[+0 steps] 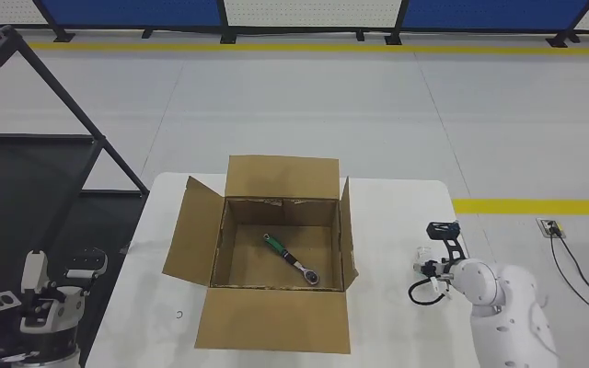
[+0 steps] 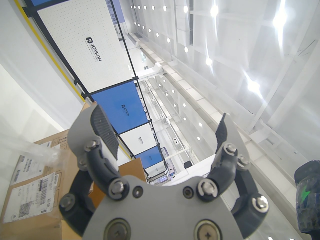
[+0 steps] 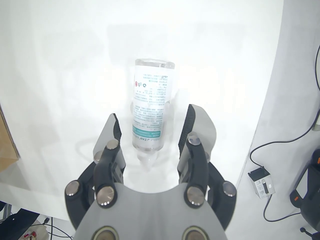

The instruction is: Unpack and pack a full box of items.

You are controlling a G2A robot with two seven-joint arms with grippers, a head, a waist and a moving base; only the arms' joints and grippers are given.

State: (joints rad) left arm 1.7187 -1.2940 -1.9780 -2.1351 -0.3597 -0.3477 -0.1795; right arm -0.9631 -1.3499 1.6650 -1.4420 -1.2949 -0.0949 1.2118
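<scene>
Clear plastic bottle (image 3: pixel 150 101) lies on its side on the white surface (image 1: pixel 396 212), right of the open cardboard box (image 1: pixel 276 322) holding one green-handled wrench (image 1: pixel 290 258). My right gripper (image 3: pixel 152 112) straddles it, fingers (image 3: pixel 186 124) apart, likely mid-packing; my left gripper (image 2: pixel 160 112) sits spread wide, pointing upward.

Floor (image 1: pixel 304 101): pale grey, all round my table.
Yellow line (image 1: pixel 276 46): runs along the floor at the foot of the far fence; a second yellow stripe (image 1: pixel 515 205) lies off to my right.
Fence panels (image 1: pixel 129 11): blue and white, in black frames.
Table (image 1: pixel 396 212): white top.
Black frame (image 1: pixel 55 92): stands on my left, beside the table.
Ceiling lights (image 2: pixel 214 11): rows of bright round lamps overhead on a white ceiling.
Socket (image 1: pixel 550 226): on the floor to my right.
</scene>
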